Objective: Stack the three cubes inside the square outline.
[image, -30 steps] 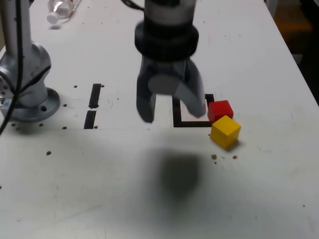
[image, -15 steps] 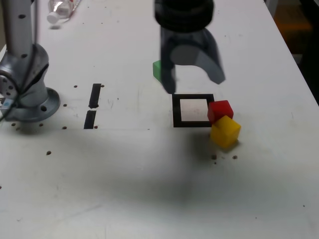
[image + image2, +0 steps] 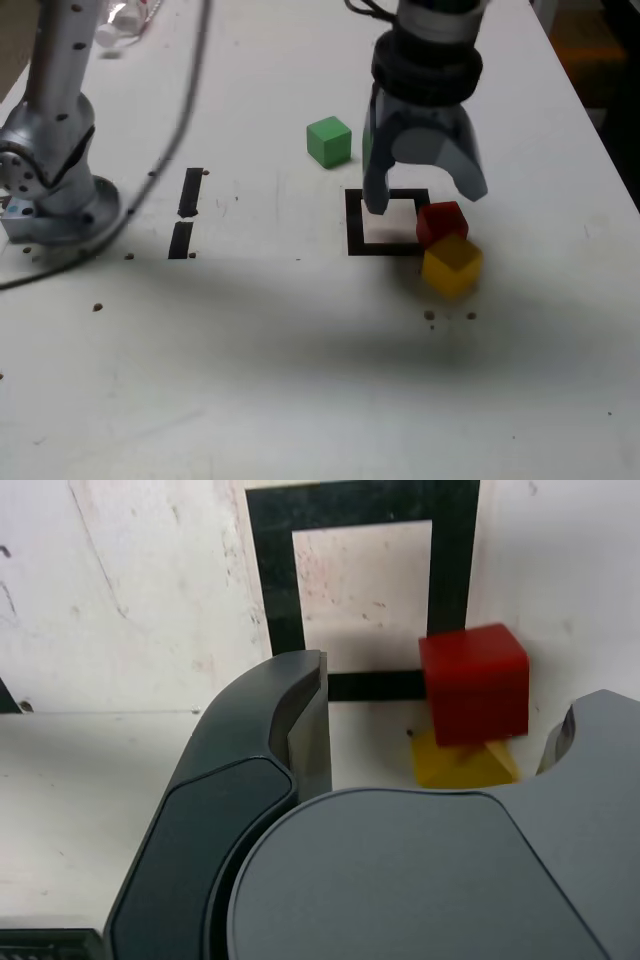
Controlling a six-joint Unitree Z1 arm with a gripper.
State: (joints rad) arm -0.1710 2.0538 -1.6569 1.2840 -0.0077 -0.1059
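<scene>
Gripper [image 3: 425,200] jaws spread, empty, above red cube [image 3: 441,221] at square outline [image 3: 353,228] edge. Centre jaws on red, avoid touching yellow cube [image 3: 452,264].

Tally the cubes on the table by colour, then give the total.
Green cube: 1
Red cube: 1
Yellow cube: 1
Total: 3

Matt red cube [image 3: 473,680], scuffed white table [image 3: 300,380], smooth grey plastic hand [image 3: 425,195]
</scene>
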